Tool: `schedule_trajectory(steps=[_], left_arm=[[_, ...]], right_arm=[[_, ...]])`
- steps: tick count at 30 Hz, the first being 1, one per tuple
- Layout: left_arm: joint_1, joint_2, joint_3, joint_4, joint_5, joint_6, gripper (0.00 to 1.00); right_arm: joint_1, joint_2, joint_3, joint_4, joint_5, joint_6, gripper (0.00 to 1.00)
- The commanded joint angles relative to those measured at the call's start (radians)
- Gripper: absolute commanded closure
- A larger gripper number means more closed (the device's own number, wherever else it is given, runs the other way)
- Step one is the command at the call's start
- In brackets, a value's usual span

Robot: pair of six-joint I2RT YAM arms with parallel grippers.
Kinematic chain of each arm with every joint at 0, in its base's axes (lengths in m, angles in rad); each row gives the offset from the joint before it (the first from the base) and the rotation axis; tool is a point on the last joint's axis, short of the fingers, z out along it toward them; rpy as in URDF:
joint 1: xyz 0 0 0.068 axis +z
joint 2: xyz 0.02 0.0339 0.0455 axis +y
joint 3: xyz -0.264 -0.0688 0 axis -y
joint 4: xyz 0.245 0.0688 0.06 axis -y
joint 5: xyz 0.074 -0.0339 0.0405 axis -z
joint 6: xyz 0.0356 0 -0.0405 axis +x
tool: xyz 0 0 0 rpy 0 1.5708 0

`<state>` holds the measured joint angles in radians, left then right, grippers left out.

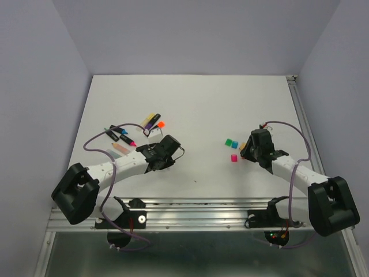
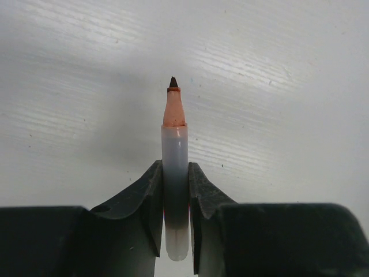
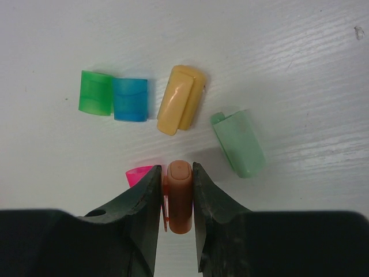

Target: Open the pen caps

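Note:
My left gripper [image 2: 174, 167] is shut on a pale pen body [image 2: 174, 144] with its cap off, the peach nib pointing away over the white table. In the top view it [image 1: 164, 151] hovers left of centre. My right gripper [image 3: 177, 168] is shut on a peach-orange pen cap [image 3: 179, 196], held just above the table. Loose caps lie in front of it: green [image 3: 95, 93], blue [image 3: 130, 99], yellow [image 3: 180, 99], pale mint [image 3: 238, 143], and a pink one [image 3: 138, 175] partly hidden by the left finger. The top view shows the right gripper [image 1: 253, 147] beside these caps [image 1: 232, 142].
A cluster of pens [image 1: 122, 137] lies at the left, behind the left arm, with more highlighters [image 1: 153, 121] a little farther back. A metal rail [image 1: 196, 205] runs along the near edge and another [image 1: 302, 115] along the right side.

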<state>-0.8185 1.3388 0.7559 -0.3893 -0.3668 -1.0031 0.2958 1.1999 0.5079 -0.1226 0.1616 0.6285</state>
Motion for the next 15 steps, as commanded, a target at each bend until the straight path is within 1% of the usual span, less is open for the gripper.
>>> schedule_trajectory(steps=[1,2,5,8,12,14,15], left_arm=[[0.048,-0.069,-0.01,-0.034,-0.024,-0.017,1.0],[0.056,-0.087,-0.023,-0.034,-0.024,-0.017,1.0],[0.091,-0.112,-0.038,-0.045,-0.02,-0.015,1.0],[0.122,-0.138,-0.049,-0.063,-0.027,-0.009,1.0],[0.159,-0.144,-0.053,-0.092,-0.053,-0.025,0.99],[0.188,-0.145,-0.053,-0.105,-0.063,-0.023,0.99],[0.196,-0.145,-0.053,-0.115,-0.075,-0.025,0.99]], right_arm=[[0.0,0.021,-0.009,0.015,0.033,0.013,0.78],[0.0,0.026,-0.006,0.015,0.036,0.013,0.74],[0.0,0.027,-0.008,0.018,0.026,0.014,0.66],[0.002,0.023,-0.009,0.023,0.013,0.017,0.55],[0.002,0.006,-0.009,0.014,0.009,0.02,0.53],[0.002,-0.006,-0.011,0.011,-0.011,0.019,0.48],[0.0,-0.026,-0.009,0.006,-0.02,0.016,0.42]])
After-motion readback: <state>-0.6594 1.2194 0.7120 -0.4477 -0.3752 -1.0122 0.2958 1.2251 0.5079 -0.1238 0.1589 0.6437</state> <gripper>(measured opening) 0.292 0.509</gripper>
